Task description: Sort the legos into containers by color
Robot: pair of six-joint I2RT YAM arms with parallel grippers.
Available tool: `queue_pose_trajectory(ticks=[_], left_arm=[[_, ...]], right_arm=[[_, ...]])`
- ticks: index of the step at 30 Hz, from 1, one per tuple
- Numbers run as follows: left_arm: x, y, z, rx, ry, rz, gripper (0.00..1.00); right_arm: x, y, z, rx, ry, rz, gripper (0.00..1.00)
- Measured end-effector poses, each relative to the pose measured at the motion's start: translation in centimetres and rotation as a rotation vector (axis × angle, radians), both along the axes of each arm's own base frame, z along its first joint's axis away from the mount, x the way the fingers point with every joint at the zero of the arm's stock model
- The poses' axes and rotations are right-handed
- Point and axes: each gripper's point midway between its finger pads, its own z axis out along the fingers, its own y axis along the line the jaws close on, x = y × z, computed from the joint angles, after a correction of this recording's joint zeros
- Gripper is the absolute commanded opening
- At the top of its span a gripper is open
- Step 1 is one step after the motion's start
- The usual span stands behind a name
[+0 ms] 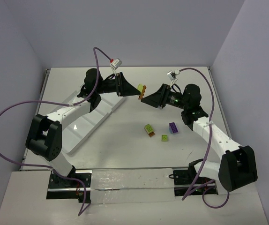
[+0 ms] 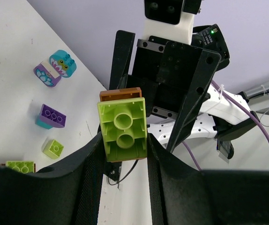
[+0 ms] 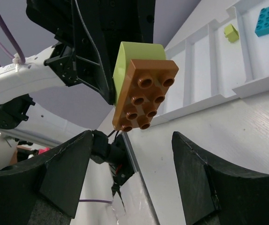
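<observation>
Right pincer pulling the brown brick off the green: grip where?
Take the orange-brown brick across its long side walls, coming head-on at its studded face. The left pincer clamps the lime green brick behind it, so the brown walls look free, facing the open right pincer.

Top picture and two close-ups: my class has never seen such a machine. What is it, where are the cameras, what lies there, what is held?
These are two robot arms bolted to a white table. The top picture looks down from above; each close-up comes from a camera on one wrist. The left claw pinches a lime green plastic brick stuck to an orange-brown plastic brick; the right claw stands open facing it. Loose bricks lie on the table, a white plastic compartment tray to the left.
</observation>
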Motion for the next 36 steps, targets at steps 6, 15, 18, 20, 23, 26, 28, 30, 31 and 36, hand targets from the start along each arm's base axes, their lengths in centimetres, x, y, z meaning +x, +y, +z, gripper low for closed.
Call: queue_pose_trajectory(ticks=[6, 15, 18, 20, 23, 26, 28, 30, 31, 36], left_arm=[[-0.6, 0.1, 0.7, -0.030, -0.010, -0.027, 0.00], [-1.5, 0.2, 1.6, -0.063, -0.026, -0.072, 0.00], [-1.6, 0.2, 1.7, -0.065, -0.027, -0.078, 0.00], [-1.7, 0.1, 1.7, -0.065, -0.027, -0.081, 0.00], [-1.8, 0.1, 1.7, -0.066, -0.024, -0.086, 0.00], [-1.6, 0.0, 1.4, -0.067, -0.015, -0.087, 0.00], [-1.7, -0.2, 1.2, -0.064, -0.008, -0.090, 0.00], [-1.7, -0.3, 1.1, -0.064, -0.007, -0.093, 0.00], [-1.8, -0.3, 1.1, -0.064, -0.007, -0.095, 0.00], [-1.9, -0.4, 1.2, -0.066, -0.018, -0.100, 0.00]], right_arm=[[-0.1, 0.2, 1.2, 0.042, -0.017, 0.021, 0.74], [0.0, 0.5, 1.4, 0.066, -0.015, 0.037, 0.67], [-0.1, 0.5, 1.5, 0.070, -0.015, 0.040, 0.64], [-0.1, 0.5, 1.5, 0.072, -0.013, 0.045, 0.61], [-0.1, 0.7, 1.4, 0.074, -0.009, 0.056, 0.59], [-0.2, 0.9, 1.3, 0.077, -0.007, 0.066, 0.58], [-0.3, 1.1, 1.3, 0.078, -0.003, 0.074, 0.56], [-0.4, 1.4, 1.3, 0.081, 0.000, 0.082, 0.51], [-0.5, 1.4, 1.3, 0.082, 0.002, 0.085, 0.48], [-0.6, 1.7, 1.3, 0.091, 0.017, 0.092, 0.23]])
